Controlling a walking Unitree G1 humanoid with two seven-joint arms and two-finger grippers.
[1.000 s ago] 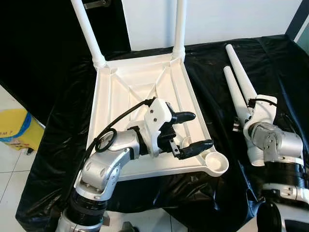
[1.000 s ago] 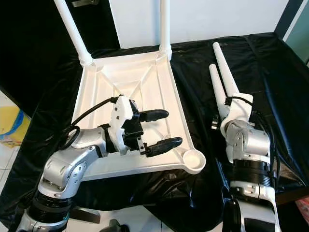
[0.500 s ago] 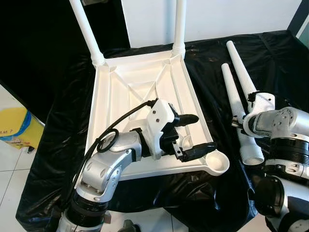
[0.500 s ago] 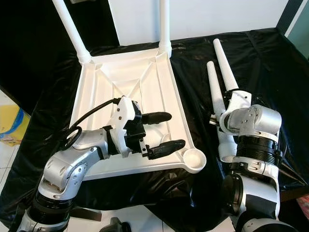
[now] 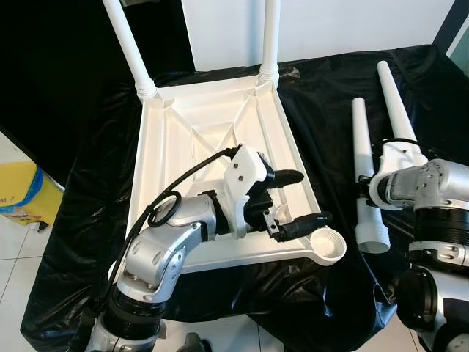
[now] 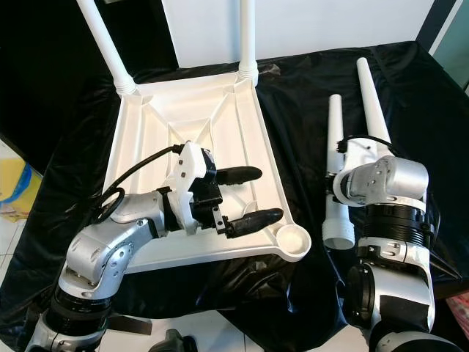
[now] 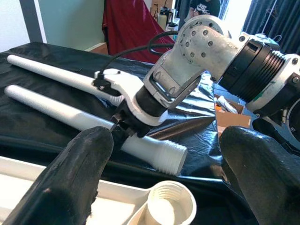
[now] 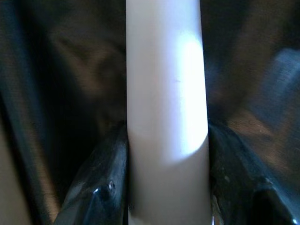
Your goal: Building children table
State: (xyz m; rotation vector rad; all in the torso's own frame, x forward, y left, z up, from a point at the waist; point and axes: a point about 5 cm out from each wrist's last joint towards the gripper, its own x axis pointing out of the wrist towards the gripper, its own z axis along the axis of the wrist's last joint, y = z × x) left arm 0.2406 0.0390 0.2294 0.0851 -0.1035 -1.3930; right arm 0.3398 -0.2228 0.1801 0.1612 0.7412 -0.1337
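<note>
The white table top (image 5: 146, 191) lies upside down on the black cloth, with two white legs (image 5: 124, 44) (image 5: 270, 37) standing in its far corners. My left gripper (image 5: 311, 196) is open just above the top's near right part, close to the empty threaded corner socket (image 5: 327, 248). To the right, my right gripper (image 8: 167, 178) is shut on a loose white leg (image 5: 363, 169), black fingers (image 8: 101, 183) on both sides of it. Its threaded end (image 7: 171, 157) points toward the near edge. A second loose leg (image 5: 392, 95) lies beside it, farther back.
Black cloth (image 5: 330, 110) covers the whole work surface and drapes over its edges. A yellow object (image 5: 18, 205) sits on the tiled floor at the left. A white wall stands behind. A cardboard box (image 7: 229, 110) shows beyond the right arm.
My right gripper has turned the held leg so that its far end has swung to the right. The loose leg beside it has shifted right too. The left gripper has hardly moved.
</note>
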